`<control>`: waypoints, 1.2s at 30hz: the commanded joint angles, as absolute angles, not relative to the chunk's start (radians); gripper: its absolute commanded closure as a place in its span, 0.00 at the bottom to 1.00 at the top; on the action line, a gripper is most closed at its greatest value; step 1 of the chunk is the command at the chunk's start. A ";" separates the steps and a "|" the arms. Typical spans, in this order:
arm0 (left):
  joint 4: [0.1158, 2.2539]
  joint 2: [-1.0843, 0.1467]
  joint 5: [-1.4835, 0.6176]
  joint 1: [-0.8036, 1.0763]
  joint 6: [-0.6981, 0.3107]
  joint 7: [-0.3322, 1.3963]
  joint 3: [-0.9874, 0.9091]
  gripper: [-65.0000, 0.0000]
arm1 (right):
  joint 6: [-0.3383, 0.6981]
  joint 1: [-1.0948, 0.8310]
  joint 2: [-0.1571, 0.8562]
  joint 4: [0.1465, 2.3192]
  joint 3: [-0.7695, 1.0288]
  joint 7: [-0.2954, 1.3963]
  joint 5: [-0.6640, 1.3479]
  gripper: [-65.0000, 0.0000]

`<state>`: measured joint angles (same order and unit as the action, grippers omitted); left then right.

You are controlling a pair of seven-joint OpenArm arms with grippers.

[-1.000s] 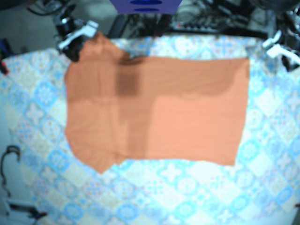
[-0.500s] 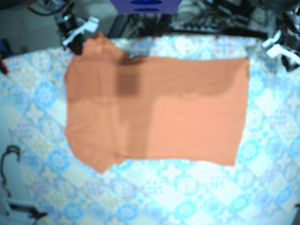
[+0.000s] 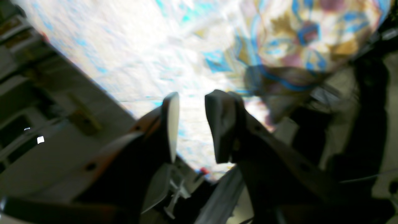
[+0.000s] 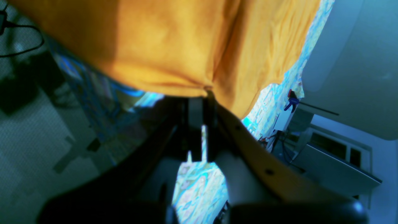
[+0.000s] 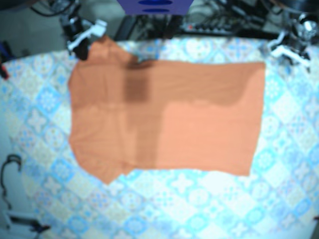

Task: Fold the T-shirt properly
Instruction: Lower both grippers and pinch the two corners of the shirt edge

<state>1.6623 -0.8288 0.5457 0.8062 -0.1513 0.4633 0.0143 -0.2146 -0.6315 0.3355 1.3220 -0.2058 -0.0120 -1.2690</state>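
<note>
On the patterned tablecloth (image 5: 199, 204), right pincer (image 4: 202, 98) grips the T-shirt (image 5: 164, 114); left pincer (image 3: 191, 124) gapes.

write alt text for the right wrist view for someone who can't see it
The right gripper pinches the puckered edge of an orange T-shirt, which fills the upper part of the frame. A blue patterned tablecloth shows below the gripper and along the shirt's right edge; the surroundings are blurred.

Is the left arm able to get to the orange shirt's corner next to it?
Probably yes. The left pincer is open and empty, and only bare tablecloth lies between it and the near corner of the T-shirt.
</note>
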 commanded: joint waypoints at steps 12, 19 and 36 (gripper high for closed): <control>1.575 -0.842 0.553 0.556 -0.242 0.507 0.286 0.64 | -0.122 -0.644 0.340 1.313 -0.211 -0.019 -1.279 1.00; 1.575 -0.842 0.559 0.441 -0.275 0.544 0.414 0.48 | -0.122 -0.644 0.340 1.311 -0.209 -0.018 -1.280 1.00; 1.577 -0.791 0.619 0.317 -0.277 0.584 0.581 0.48 | -0.122 -0.644 0.340 1.311 -0.208 -0.018 -1.280 1.00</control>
<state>1.5726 -0.8082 0.6559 0.3344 -0.3244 0.7246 0.5747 -0.2138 -0.6300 0.3355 1.3220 -0.2058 -0.0158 -1.2724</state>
